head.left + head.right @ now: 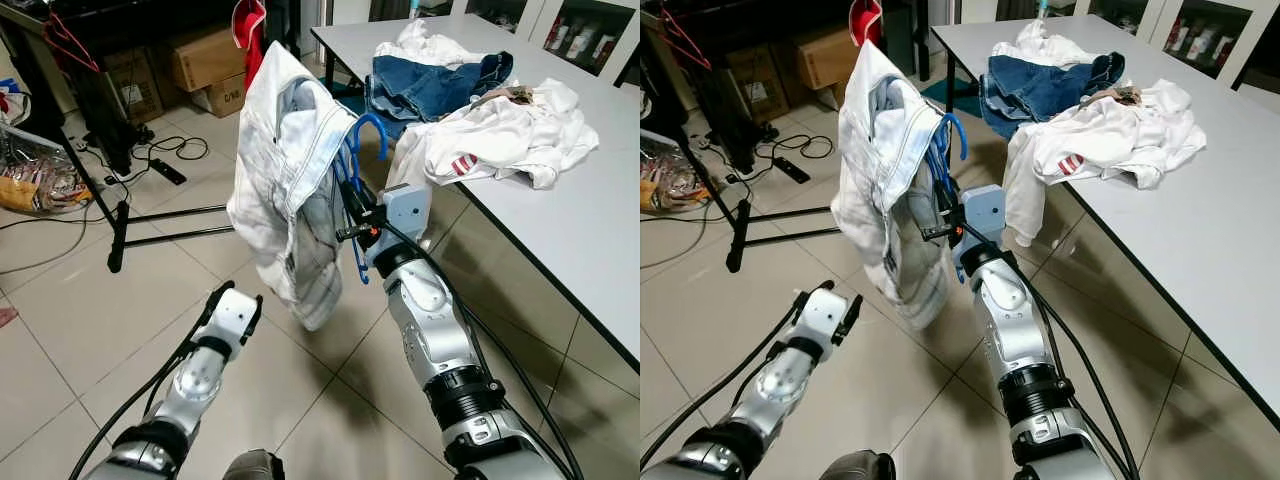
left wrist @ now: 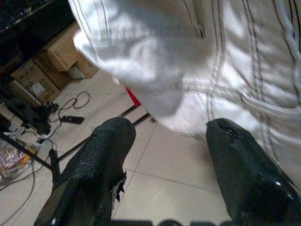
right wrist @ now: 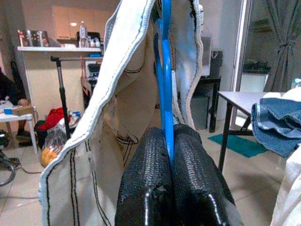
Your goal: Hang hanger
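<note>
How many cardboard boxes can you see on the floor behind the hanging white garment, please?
3: two larger cardboard boxes by the dark furniture at the back, and a smaller box on the floor just in front of it. The white garment may hide others.

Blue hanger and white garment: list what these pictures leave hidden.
- Blue hanger: the white garment covers its shoulders in both eye views.
- Right gripper: right wrist view cuts off the hanger's hook at the edge.
- Left gripper: left wrist view crops the garment.
</note>
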{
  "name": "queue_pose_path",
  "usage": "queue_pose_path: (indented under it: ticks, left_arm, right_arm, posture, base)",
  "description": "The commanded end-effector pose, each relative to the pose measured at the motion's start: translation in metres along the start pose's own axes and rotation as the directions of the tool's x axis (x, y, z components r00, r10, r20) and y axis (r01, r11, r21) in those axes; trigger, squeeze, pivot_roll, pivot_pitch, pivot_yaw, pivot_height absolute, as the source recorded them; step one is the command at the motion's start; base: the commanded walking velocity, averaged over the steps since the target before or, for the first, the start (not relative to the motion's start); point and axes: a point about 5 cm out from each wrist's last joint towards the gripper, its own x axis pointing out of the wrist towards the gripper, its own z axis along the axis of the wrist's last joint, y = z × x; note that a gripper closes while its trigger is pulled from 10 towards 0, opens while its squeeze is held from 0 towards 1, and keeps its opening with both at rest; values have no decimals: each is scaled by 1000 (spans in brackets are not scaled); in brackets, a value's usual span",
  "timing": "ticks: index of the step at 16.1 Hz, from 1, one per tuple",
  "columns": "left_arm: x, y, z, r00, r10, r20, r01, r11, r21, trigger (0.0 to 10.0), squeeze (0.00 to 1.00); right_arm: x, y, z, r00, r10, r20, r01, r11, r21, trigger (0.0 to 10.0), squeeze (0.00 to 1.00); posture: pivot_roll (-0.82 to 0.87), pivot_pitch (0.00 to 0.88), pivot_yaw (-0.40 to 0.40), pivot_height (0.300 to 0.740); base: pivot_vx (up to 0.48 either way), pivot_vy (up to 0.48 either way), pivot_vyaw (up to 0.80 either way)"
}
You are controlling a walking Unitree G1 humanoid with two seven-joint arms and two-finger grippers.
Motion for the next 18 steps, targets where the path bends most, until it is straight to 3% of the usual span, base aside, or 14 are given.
queue_pose_path:
  ticks: [1, 2, 3, 4, 5, 6, 14, 18]
  left_arm:
    - [4, -4, 6, 999, -33, 26, 32, 999, 21, 10000, 451]
    - [6, -7, 9, 998, -50, 34, 49, 998, 25, 10000, 1000]
    - [8, -8, 12, 997, -61, 39, 60, 998, 20, 10000, 1000]
    - [11, -12, 15, 996, -82, 38, 81, 996, 26, 10000, 969]
    - [12, -13, 15, 995, -94, 35, 93, 995, 28, 10000, 718]
    - [14, -20, 17, 991, -134, 27, 133, 990, 49, 10000, 0]
    - [17, -34, 25, 966, -254, 39, 249, 964, 95, 10000, 0]
    - [17, -34, 25, 969, -244, 40, 238, 965, 111, 10000, 0]
  right_arm:
    - [4, 3, 20, 995, 23, 95, -23, 1000, -5, 10000, 0]
    - [3, 3, 18, 996, 30, 85, -29, 999, -13, 10000, 0]
    - [2, 4, 17, 997, 32, 77, -31, 999, -17, 10000, 0]
    - [1, 4, 17, 997, 34, 76, -32, 999, -16, 10000, 0]
    - [1, 5, 17, 997, 35, 75, -34, 999, -15, 10000, 0]
    - [2, 6, 19, 996, 40, 80, -39, 999, -13, 10000, 0]
    - [4, 13, 27, 992, 74, 100, -73, 997, -18, 10000, 0]
    - [3, 14, 26, 992, 81, 97, -79, 997, -26, 10000, 0]
  posture:
    - [56, 0, 22, 740]
    - [56, 0, 22, 740]
    - [53, 0, 23, 740]
    - [53, 0, 23, 740]
    - [52, 0, 24, 740]
    - [52, 0, 24, 740]
    - [42, 0, 27, 740]
    - [40, 0, 27, 740]
  base:
    - [0, 0, 0]
    - [0, 0, 0]
    - [0, 0, 0]
    - [0, 0, 0]
    - [0, 0, 0]
    - [0, 0, 0]
    - [0, 0, 0]
    - [0, 0, 0]
